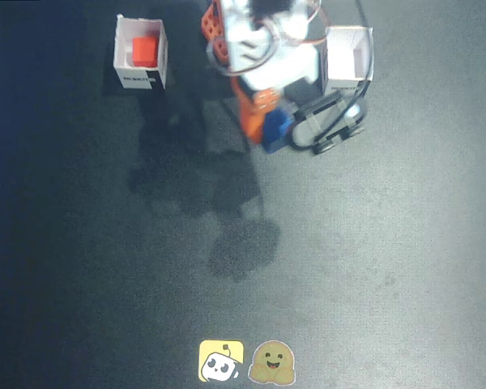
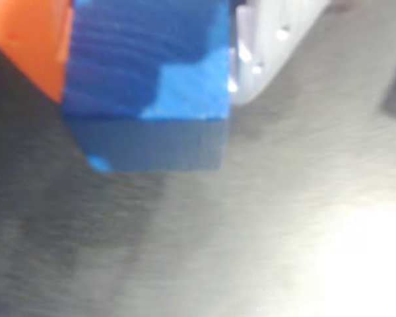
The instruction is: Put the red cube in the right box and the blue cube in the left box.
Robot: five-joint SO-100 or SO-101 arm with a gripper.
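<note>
I hold the blue cube (image 1: 276,130) clenched in my claw (image 1: 274,128), above the dark worktop (image 1: 373,259). In the fixed view the empty white box (image 1: 360,55) stands just up and to the right of it, near my arm. The red cube (image 1: 143,50) already sits in the other box (image 1: 159,57), well apart at the left.

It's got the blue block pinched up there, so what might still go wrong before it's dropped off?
1. The blue cube sits between the end effector fingers, an orange one and a white one; if the grip is shallow, it may slip onto the table.
2. The empty white box is small and close beside the arm, so a release slightly off could hit its rim or tip it.
</note>
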